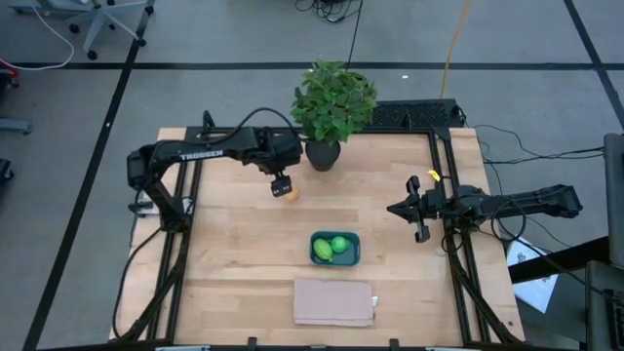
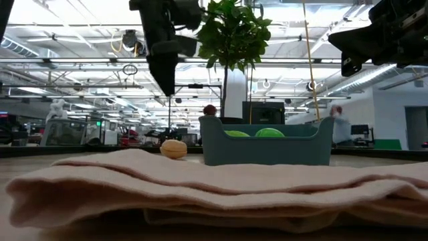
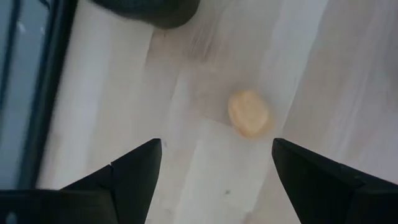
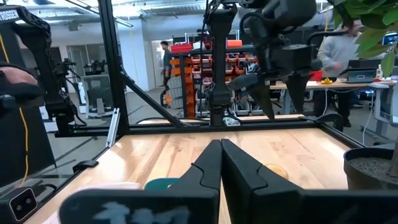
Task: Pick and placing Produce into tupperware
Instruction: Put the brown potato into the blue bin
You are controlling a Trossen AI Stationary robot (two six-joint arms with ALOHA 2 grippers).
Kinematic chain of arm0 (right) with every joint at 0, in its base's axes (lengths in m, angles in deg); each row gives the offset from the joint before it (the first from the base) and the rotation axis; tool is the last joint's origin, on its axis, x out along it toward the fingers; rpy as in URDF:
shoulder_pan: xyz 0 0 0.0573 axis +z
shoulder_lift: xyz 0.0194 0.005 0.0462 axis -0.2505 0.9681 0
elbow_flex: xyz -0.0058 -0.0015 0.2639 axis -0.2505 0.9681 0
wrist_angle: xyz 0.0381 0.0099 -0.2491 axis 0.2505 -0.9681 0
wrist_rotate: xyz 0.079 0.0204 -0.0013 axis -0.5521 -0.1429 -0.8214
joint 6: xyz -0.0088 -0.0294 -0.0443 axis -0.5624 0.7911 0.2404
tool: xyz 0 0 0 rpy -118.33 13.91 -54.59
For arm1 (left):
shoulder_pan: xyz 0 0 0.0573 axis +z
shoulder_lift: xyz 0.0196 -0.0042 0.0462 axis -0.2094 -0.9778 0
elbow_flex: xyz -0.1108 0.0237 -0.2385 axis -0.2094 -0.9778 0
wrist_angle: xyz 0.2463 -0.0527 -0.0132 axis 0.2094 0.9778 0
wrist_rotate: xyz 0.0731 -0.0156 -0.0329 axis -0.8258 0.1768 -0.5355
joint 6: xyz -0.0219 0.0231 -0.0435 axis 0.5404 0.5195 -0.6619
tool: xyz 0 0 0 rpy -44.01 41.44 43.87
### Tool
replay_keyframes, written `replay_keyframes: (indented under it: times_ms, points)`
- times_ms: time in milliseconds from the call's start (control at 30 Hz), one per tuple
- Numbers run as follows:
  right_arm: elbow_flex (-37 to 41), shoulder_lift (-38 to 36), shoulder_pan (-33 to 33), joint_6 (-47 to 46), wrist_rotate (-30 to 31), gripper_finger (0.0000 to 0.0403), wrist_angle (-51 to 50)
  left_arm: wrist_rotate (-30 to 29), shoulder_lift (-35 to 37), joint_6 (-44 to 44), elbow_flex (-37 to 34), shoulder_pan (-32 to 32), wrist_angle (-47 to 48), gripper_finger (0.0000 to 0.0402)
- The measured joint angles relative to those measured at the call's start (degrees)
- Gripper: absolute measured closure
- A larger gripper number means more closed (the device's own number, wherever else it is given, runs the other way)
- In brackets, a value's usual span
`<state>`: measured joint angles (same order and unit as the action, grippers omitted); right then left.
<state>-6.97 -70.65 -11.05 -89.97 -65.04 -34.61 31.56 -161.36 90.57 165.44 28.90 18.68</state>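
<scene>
Left claw [image 1: 283,187] hangs open above the egg [image 1: 291,193], which lies mid-counter [image 1: 234,263] with bare wood all round. Right claw [image 1: 418,210], shut, waits near the right edge.

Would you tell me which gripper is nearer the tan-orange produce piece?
Left. The left gripper hovers directly over the tan-orange piece; the right gripper waits far off, beyond the tupperware.

Teal tupperware [image 1: 334,259], open, upright at the table's near centre, holding a yellow-green oblong fruit [image 1: 322,250] and a bright green ball [image 1: 338,244] side by side. Tan-orange egg-like piece [image 1: 291,193] lies on bare wood, farther back and left.
</scene>
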Motion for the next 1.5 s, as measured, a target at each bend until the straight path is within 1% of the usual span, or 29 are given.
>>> replay_keyframes:
  times_ms: [67,267,400,567,733,833,900,1067,1300,1500]
  points:
    - [0.0,0.0,0.0,0.0,0.0,0.0403,0.0,-1.4,0.0,2.4,0.0,-0.9,0.0,0.0089]
    - [0.0,0.0,0.0,0.0,0.0,0.0403,0.0,-2.5,-0.1,2.0,0.0,-2.1,-0.2,0.0089]
    - [0.0,0.0,0.0,0.0,0.0,0.0403,0.0,-3.1,0.5,1.9,0.0,-2.6,-2.5,0.0089]
    - [0.0,0.0,0.0,0.0,0.0,0.0403,0.0,-2.1,2.2,3.3,0.0,-3.0,-3.5,0.0089]
    - [0.0,0.0,0.0,0.0,0.0,0.0403,0.0,-1.5,2.1,9.8,0.0,-4.4,-2.4,0.0089]
    - [0.0,0.0,0.0,0.0,0.0,0.0403,0.0,0.5,1.5,11.5,0.0,-5.3,-2.9,0.0089]
    - [0.0,0.0,0.0,0.0,0.0,0.0403,0.0,1.3,1.5,11.4,0.0,-5.5,-3.0,0.0089]
    - [0.0,0.0,0.0,0.0,0.0,0.0403,0.0,1.3,1.5,9.8,0.0,-5.7,-3.2,0.0089]
    - [0.0,0.0,0.0,-0.3,0.0,0.0403,0.0,1.3,1.6,10.8,0.0,-5.7,-3.3,0.0089]
    - [0.0,0.0,0.0,-1.1,0.0,0.0403,-0.1,2.3,1.6,7.1,-0.3,-5.7,-3.3,0.0089]
